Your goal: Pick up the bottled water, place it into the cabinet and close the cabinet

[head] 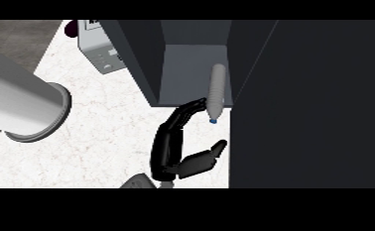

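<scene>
In the head view, the bottled water [218, 88] lies on its side on the grey floor of the open cabinet [183, 69], against the right-hand wall. Its blue cap [213, 121] points back toward the robot and pokes just past the cabinet's front edge. The left hand [187, 164] reaches up from the lower edge over the white counter [110, 126]. Its fingers [189, 110] are spread in a loose arc, with their tips just beside the bottle's neck on its left; whether they touch it is unclear. The thumb [217, 148] stands apart below the cap, so nothing is gripped. The dark cabinet door [300, 101] fills the right side. A pale cylinder [29, 101] and a white appliance [99, 46] sit at left.
</scene>
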{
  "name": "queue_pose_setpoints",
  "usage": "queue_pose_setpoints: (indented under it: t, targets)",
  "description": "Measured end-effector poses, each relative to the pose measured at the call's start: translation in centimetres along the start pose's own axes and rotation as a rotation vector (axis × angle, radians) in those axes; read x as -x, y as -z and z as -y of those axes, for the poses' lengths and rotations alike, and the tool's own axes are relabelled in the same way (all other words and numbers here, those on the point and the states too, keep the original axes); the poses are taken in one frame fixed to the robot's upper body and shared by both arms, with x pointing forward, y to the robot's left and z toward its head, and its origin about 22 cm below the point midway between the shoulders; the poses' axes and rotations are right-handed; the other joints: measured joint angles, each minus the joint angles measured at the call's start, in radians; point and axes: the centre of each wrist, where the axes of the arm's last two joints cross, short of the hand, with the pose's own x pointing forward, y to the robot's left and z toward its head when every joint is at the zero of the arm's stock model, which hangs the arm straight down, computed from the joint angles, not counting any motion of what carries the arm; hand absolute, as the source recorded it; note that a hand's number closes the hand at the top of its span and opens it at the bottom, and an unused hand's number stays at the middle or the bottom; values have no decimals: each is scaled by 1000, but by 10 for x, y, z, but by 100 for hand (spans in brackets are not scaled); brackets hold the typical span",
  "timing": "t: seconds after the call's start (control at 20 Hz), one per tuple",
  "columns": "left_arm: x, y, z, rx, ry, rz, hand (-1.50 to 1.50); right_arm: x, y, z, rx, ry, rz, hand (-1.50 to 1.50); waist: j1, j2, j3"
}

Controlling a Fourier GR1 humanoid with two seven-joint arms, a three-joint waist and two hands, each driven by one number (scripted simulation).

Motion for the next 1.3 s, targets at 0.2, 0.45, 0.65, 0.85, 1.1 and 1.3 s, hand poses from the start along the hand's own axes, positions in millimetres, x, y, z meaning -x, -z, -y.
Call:
queue_pose_setpoints:
  t: [0.2,0.45,0.65,0.85,1.1,1.3]
  targets:
    - [-12,-29,-22,32,-6,-4,150,-1,1,0,-65,-4,-26,150,-2,0,0]
    - [-25,-55,-54,44,15,-15,150,5,-2,-5,-124,34,-60,150,-7,1,0]
    - [-41,-66,-78,41,45,-18,150,5,-1,-6,-218,42,-112,150,-7,0,-1]
    - [-61,-69,-106,36,74,-8,150,9,1,-12,-316,79,-131,150,-9,-2,-1]
    - [-86,-76,-134,33,70,13,-150,15,3,-19,-358,123,-101,150,-9,-4,-4]
    - [-100,-80,-150,10,58,26,-150,19,6,-25,-412,152,-88,150,-10,-7,-5]
